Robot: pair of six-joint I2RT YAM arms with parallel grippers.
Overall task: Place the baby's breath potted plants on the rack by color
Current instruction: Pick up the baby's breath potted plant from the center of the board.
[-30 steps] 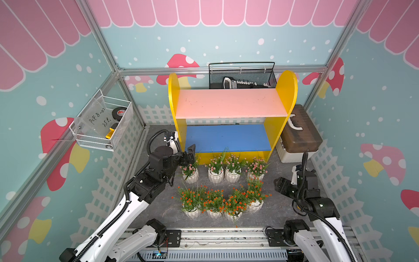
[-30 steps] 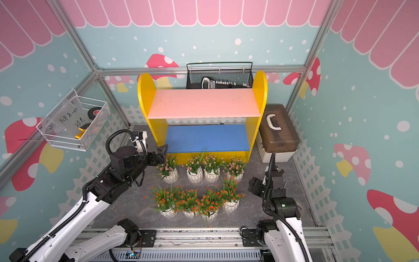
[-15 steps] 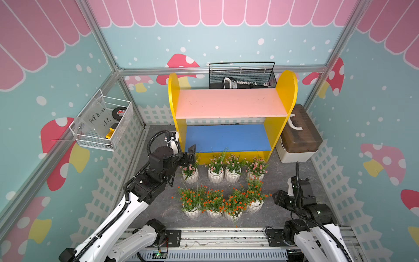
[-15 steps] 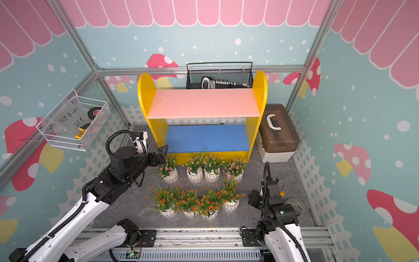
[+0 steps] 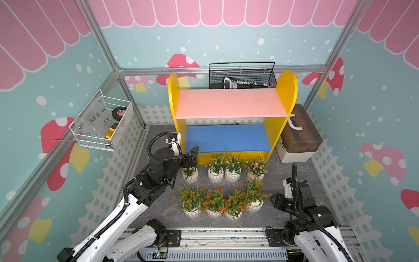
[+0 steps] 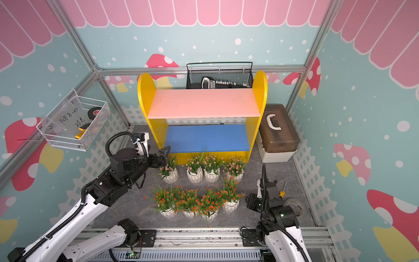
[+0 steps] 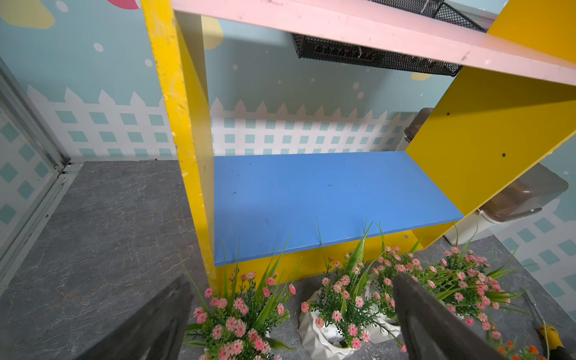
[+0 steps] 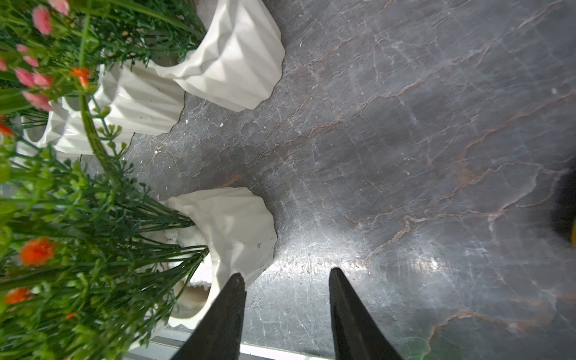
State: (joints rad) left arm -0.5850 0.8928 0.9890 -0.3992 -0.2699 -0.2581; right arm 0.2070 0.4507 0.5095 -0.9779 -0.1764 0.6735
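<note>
Rack (image 5: 231, 106) stood empty; eight baby's breath potted plants (image 5: 215, 175) sat on surface (image 5: 167, 214) at its 6 o'clock. Left end effector (image 7: 293, 279) wide open, right end effector (image 8: 286, 271) part-open, both empty.

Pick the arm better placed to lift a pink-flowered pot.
Left: the left pincer, open, hangs by the end white ribbed pot of pink flowers, facing the yellow-sided rack; the right pincer sits beside an orange-flowered pot.

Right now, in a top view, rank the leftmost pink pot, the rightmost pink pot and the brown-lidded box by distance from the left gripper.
1. Leftmost pink pot, next to the left gripper.
2. Rightmost pink pot, row's far end.
3. Brown-lidded box, beside the rack.
</note>
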